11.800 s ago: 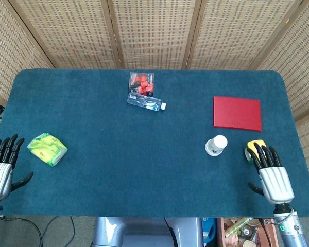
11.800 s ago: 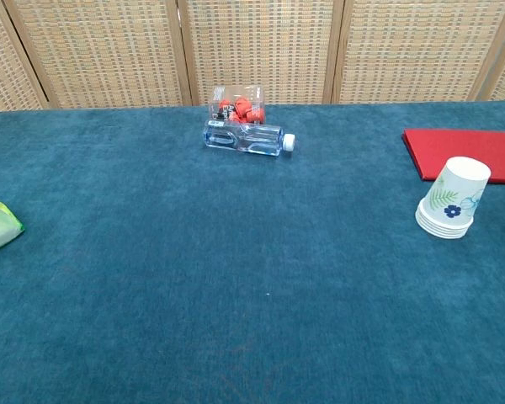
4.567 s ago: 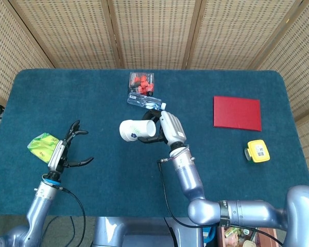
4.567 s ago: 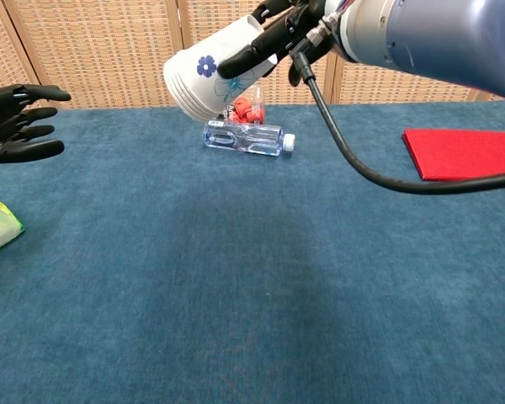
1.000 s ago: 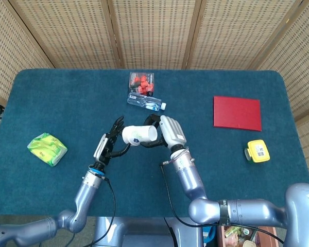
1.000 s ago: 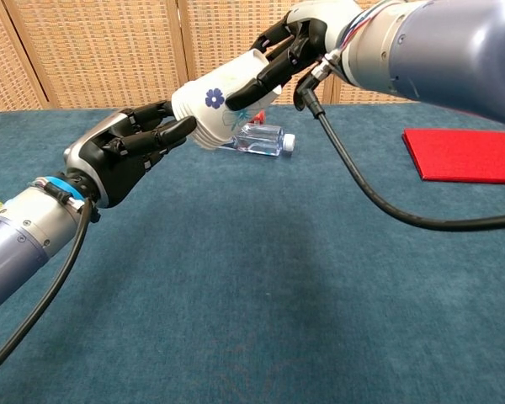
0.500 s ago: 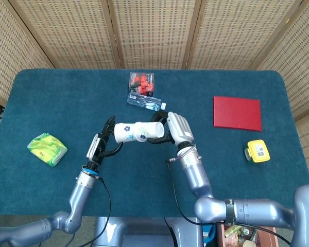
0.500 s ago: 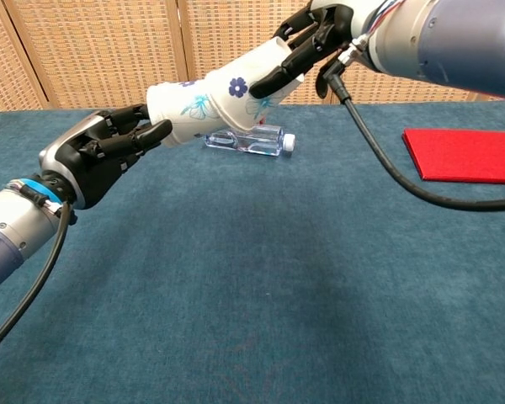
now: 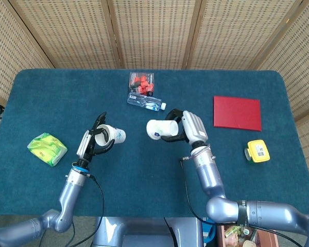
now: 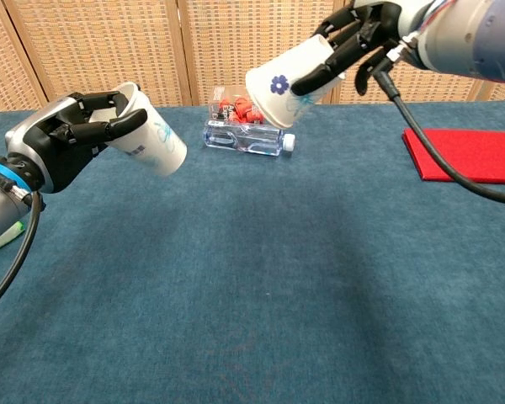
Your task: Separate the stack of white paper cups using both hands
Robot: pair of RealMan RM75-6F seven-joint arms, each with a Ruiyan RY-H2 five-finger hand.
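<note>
Head view from above: two robot arms reach over a dark blue carpeted surface (image 9: 206,92), each holding paper cup material in the air, well apart from the other. The left hand (image 9: 90,143) grips the rest of the stack of white cups (image 9: 111,135) around its rim end, tilted on its side. In the chest view this left hand (image 10: 63,139) has dark fingers wrapped round the stack, whose closed bottom points down and toward the middle.

The right hand (image 9: 191,127) holds a single cup, also tilted, with its rim toward the left. From the chest view the right hand (image 10: 360,38) clasps that cup (image 10: 288,86) from the side; a blue flower is printed on it, and a single rim shows at its lower end.

Judging from this, one cup is already pulled free, so the first separation looks done. The stack seems to hold more cups, so further pulls probably remain, and neither cup nor stack is set down yet.

Elsewhere on the surface lie a clear bottle (image 9: 146,102) beside a box of red pieces (image 9: 141,82), a red book (image 9: 237,113), a yellow item (image 9: 258,151) and a green packet (image 9: 47,148).
</note>
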